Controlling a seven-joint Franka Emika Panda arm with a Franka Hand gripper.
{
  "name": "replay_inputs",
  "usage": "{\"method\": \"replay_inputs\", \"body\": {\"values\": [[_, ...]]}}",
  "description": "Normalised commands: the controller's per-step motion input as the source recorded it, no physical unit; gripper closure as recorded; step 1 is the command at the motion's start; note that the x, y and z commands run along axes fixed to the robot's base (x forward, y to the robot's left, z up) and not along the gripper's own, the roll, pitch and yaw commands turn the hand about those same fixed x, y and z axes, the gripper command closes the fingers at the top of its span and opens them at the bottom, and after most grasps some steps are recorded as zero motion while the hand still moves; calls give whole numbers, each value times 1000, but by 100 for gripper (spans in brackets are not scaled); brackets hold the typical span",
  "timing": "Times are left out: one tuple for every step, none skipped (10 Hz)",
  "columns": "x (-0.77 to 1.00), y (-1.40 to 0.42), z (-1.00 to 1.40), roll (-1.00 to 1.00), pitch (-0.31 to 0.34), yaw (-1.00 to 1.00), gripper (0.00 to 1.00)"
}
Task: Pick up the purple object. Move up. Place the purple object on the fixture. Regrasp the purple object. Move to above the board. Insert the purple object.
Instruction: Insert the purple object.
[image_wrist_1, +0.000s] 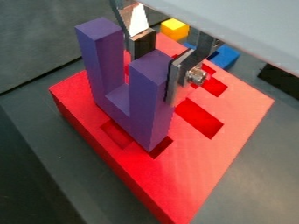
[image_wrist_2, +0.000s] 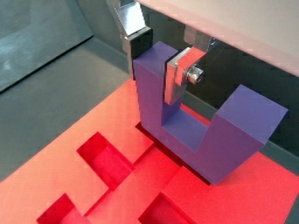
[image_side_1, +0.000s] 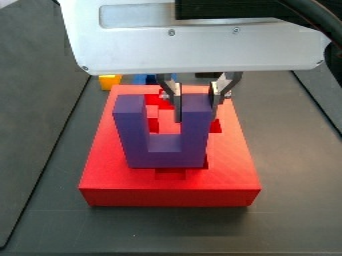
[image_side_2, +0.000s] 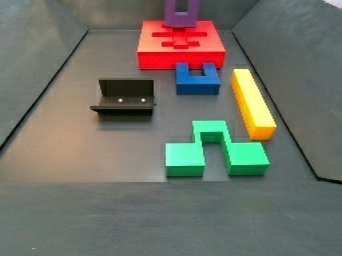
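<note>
The purple object (image_wrist_1: 111, 79) is a U-shaped block standing prongs-up on the red board (image_wrist_1: 198, 166), with its base over a cut-out. My gripper (image_wrist_1: 162, 66) is shut on one prong, a silver finger with a dark pad on each side of it. Both wrist views show this grip; in the second of them the gripper (image_wrist_2: 158, 68) holds the prong farther from the camera, and the free prong (image_wrist_2: 251, 114) stands beside it. In a side view the gripper (image_side_1: 193, 98) grips the right prong of the purple object (image_side_1: 147, 135). The black fixture (image_side_2: 123, 97) stands empty on the floor.
A blue notched block (image_side_2: 198, 78) lies just in front of the board (image_side_2: 201, 50). A yellow bar (image_side_2: 254, 100) lies to its right. A green U-shaped block (image_side_2: 214, 148) lies nearer the front. Other cut-outs in the board (image_wrist_2: 105, 162) are open.
</note>
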Motion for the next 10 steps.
{"method": "replay_inputs", "body": {"values": [[234, 0, -51, 269, 121, 214, 100], [189, -74, -49, 266, 129, 66, 100], [174, -137, -63, 236, 116, 0, 100], [280, -209, -49, 180, 131, 0, 100], [297, -203, -29, 161, 129, 0, 100], [166, -166, -34, 140, 100, 0, 100], [54, -74, -109, 159, 60, 0, 100], [91, 0, -131, 193, 69, 0, 100], [117, 0, -129, 179, 66, 0, 100], [46, 20, -160, 156, 54, 0, 100]]}}
